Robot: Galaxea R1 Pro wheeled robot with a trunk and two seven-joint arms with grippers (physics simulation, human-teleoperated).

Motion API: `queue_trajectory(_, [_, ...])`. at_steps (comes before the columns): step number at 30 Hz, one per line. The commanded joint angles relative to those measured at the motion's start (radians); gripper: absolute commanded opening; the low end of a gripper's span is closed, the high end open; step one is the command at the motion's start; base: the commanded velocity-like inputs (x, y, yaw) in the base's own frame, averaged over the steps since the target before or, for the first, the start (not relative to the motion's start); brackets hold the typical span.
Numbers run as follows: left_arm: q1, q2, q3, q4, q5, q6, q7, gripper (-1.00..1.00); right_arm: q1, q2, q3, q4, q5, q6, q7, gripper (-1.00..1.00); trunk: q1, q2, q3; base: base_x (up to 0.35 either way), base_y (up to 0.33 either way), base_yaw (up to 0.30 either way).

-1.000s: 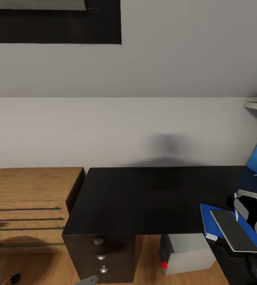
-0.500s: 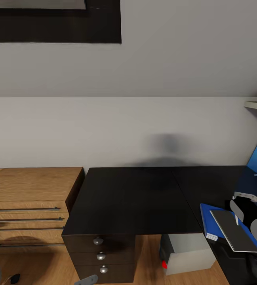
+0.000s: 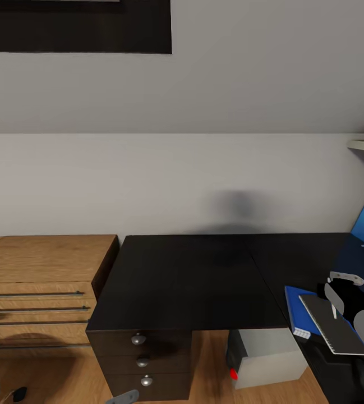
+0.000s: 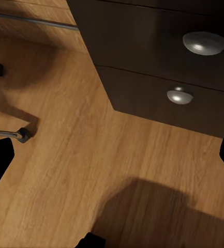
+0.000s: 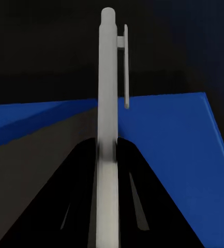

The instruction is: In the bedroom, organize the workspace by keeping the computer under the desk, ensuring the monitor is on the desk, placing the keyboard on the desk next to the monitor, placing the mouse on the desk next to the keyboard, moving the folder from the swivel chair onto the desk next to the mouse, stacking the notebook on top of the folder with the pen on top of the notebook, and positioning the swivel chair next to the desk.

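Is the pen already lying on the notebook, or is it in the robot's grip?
In the grip: the right gripper holds the pen between its fingers, above the notebook, which lies on the folder.

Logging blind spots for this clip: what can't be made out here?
- Folder, head view: mostly covered by the notebook and the right arm.
- Computer, head view: its top is hidden under the desk.
- Right gripper, right wrist view: shut on the pen.
- Left gripper, left wrist view: fingers cut off at the edges.
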State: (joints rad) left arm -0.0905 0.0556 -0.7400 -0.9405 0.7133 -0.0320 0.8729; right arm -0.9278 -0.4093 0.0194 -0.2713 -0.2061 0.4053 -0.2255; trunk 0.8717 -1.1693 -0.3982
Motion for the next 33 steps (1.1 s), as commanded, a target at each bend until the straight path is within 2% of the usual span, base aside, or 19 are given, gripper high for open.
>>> queue_trajectory(1, [-0.002, 0.001, -0.005, -0.001, 0.008, -0.003, 0.006, 1.00, 0.000, 0.000, 0.002, -0.003, -0.010, 0.004, -0.005, -1.00, 0.004, -0.008, -0.004, 0.000, 0.000, 0.000])
queue_trajectory(21, [-0.002, 0.001, 0.001, -0.003, 0.011, -0.003, 0.003, 1.00, 0.000, 0.000, 0.002, -0.004, -0.010, 0.004, -0.005, -1.00, 0.081, -0.148, -0.067, -0.046, 0.000, 0.000])
queue_trajectory(33, [-0.002, 0.003, -0.005, -0.001, 0.008, -0.003, 0.001, 1.00, 0.000, 0.000, 0.003, -0.005, -0.010, 0.004, -0.005, -1.00, 0.081, -0.148, -0.067, -0.001, 0.000, 0.000])
